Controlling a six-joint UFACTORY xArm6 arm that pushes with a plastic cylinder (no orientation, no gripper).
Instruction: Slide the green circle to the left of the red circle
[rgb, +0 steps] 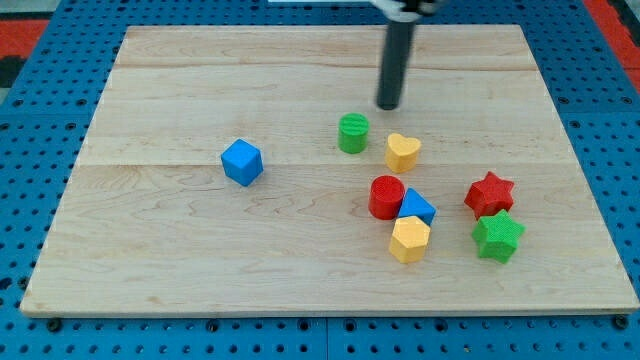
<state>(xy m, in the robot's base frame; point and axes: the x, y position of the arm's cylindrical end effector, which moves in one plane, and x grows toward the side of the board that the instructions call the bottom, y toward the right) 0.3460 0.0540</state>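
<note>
The green circle (352, 133) stands on the wooden board (180, 230), above and a little left of the red circle (386, 197). My tip (388, 106) is just above and to the right of the green circle, apart from it, and above the yellow heart (403, 152). The rod rises from the tip to the view's top.
A blue cube (242, 162) sits alone at the left. A blue triangle (416, 207) and a yellow hexagon (409, 239) touch the red circle's lower right. A red star (489, 194) and a green star (497, 236) are at the right.
</note>
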